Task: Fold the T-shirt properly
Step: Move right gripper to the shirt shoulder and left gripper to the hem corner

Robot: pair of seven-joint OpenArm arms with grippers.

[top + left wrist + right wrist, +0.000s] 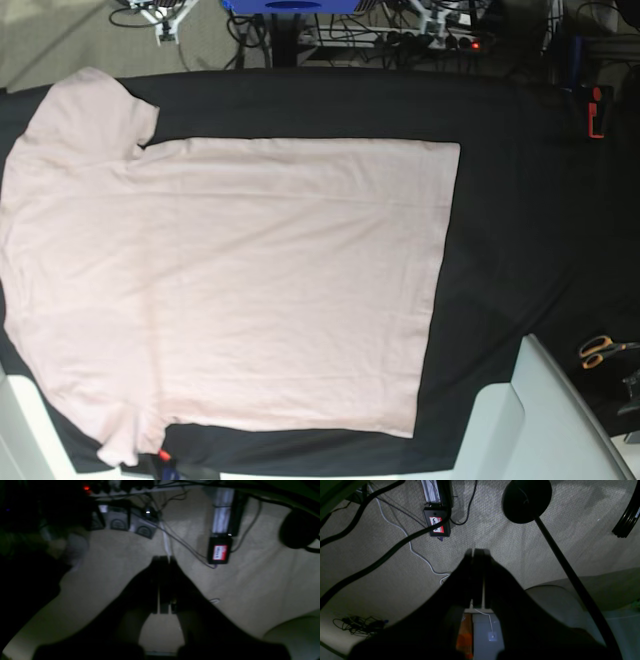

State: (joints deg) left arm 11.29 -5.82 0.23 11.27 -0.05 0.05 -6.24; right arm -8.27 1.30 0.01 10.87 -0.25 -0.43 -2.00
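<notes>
The T-shirt [230, 280] lies flat, long axis left-right, while both pincers [163, 560] [477, 552], pressed together, face floor, neither visibly nearer.

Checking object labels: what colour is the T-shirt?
Plain pale pink T-shirt, no print; clearest in base view.

Dark, tapering left gripper [163, 585] jaws

The T-shirt [230, 290] in front of me is plain pale pink with short sleeves and no print. It lies spread flat and unfolded on the black surface [520, 200], hem toward the base view's right, one sleeve at top left, the other at bottom left.
</notes>
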